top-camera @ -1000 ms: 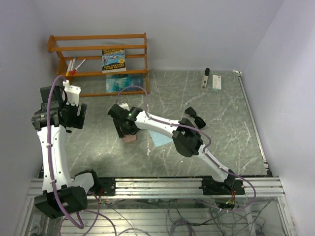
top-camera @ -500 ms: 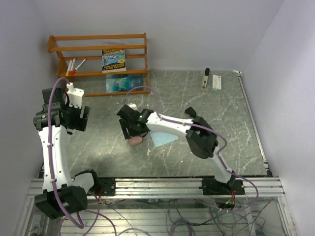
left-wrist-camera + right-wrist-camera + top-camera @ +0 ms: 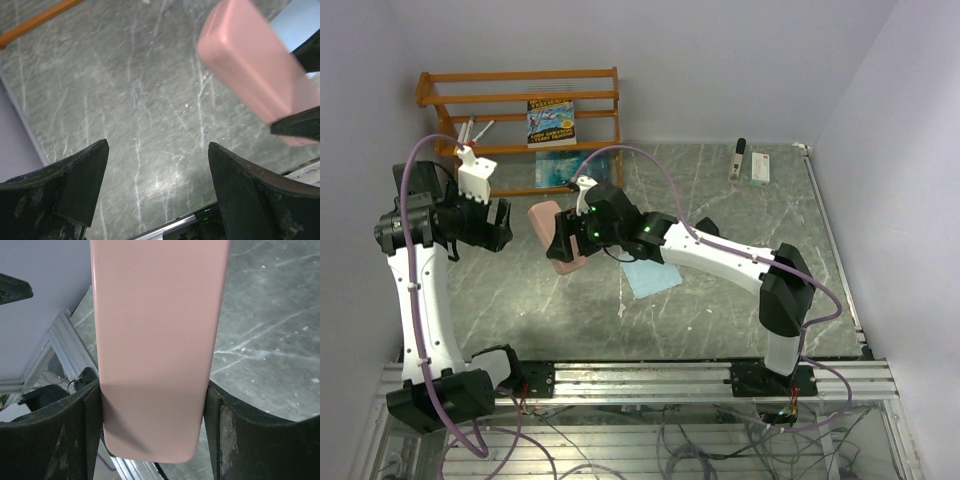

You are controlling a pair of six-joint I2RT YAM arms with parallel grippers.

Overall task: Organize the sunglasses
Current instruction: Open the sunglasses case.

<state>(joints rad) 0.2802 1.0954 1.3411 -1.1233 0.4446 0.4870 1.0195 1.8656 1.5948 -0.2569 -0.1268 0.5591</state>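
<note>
A pink sunglasses case [image 3: 550, 236] hangs above the table's left middle, with my right gripper [image 3: 576, 234] shut on its sides. In the right wrist view the case [image 3: 157, 330] fills the gap between both fingers [image 3: 225, 435]. The left wrist view shows the same case [image 3: 250, 55] at the upper right, apart from my left gripper [image 3: 157, 150], which stands open and empty over bare table. From above, the left gripper [image 3: 492, 224] is just left of the case. Black sunglasses [image 3: 706, 228] lie on the table, partly hidden behind the right arm.
A light blue cloth [image 3: 650, 276] lies under the right arm. An orange wooden shelf [image 3: 520, 100] at the back left holds a book [image 3: 551, 120], markers [image 3: 472, 130] and a blue book [image 3: 558, 168]. A small white box [image 3: 760, 168] and a dark stick [image 3: 738, 158] sit at the back right.
The right gripper closed on the pink case, lifted it off the table and carried it up and left. The left gripper rose and swung right toward it.
</note>
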